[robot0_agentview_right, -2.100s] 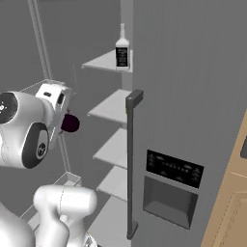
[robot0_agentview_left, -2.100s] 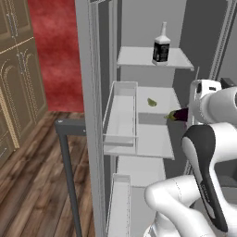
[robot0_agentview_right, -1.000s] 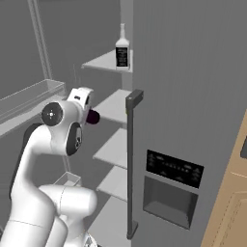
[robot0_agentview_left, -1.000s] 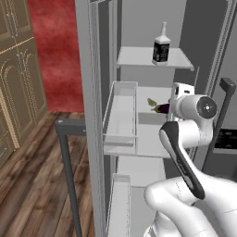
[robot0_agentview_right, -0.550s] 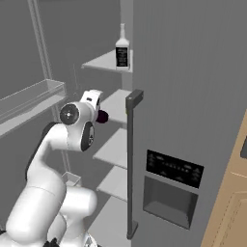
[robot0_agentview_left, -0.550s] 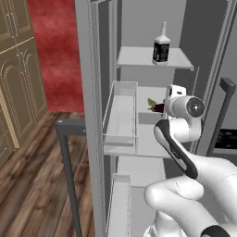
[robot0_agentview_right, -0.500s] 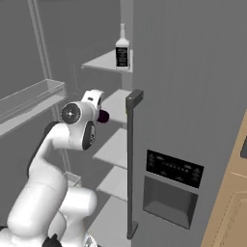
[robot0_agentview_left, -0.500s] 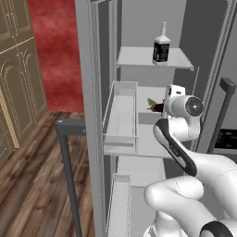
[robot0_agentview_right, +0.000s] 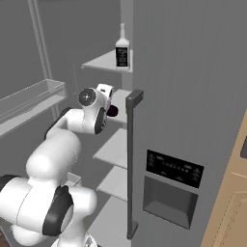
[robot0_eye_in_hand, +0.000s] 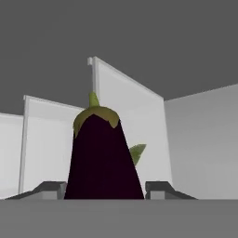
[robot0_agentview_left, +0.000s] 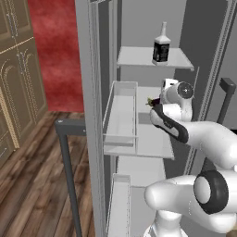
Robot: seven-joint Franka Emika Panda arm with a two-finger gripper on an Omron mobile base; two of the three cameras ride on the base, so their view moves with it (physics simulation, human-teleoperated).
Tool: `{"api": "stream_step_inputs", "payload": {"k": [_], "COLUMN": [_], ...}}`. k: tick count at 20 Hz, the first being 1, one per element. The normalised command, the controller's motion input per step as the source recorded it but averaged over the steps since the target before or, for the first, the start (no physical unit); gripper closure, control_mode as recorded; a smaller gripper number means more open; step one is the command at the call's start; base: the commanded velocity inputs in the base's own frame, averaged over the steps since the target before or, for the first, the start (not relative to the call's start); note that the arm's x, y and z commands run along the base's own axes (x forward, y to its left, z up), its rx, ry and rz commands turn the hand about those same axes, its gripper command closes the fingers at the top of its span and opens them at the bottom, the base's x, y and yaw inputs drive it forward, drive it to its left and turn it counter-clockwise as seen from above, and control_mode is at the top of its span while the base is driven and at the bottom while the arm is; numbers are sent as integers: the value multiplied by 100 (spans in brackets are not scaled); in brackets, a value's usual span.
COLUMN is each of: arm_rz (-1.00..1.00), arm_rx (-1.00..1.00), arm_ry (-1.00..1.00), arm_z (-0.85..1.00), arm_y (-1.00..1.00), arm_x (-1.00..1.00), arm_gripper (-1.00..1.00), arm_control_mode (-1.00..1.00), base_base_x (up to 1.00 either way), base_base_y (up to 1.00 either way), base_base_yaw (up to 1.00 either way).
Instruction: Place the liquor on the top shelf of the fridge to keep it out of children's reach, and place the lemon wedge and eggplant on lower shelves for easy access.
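One liquor [robot0_agentview_left: 161, 46] bottle inside the fridge [robot0_agentview_right: 193, 96]. One eggplant [robot0_eye_in_hand: 102, 160] there too, and one lemon wedge [robot0_eye_in_hand: 138, 153] just beside it. One clear-walled door bin [robot0_agentview_left: 121, 115] at the fridge's open door, a second [robot0_agentview_left: 121, 203] below it. One dark bar handle [robot0_agentview_right: 131, 164] on the fridge's closed door.

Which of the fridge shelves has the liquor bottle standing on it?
The top shelf: the liquor stands upright there, above the shelf level where the gripper holds the eggplant.
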Motion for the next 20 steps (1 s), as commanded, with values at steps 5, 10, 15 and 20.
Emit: {"api": "stream_step_inputs", "payload": {"k": [5,10,15,20], "arm_rz": [0,0,0,0], "arm_rx": [0,0,0,0], "arm_ry": [0,-2,0,0], "arm_z": [-32,-44,-28,-25], "arm_y": [-1,0,0,0], "arm_x": [53,46,59,64], "arm_gripper": [100,100,100,100], "arm_control_mode": [-100,-100,-100,-100], "base_base_x": [0,0,0,0], "base_base_y": [0,0,0,0], "base_base_yaw": [0,0,0,0]}}
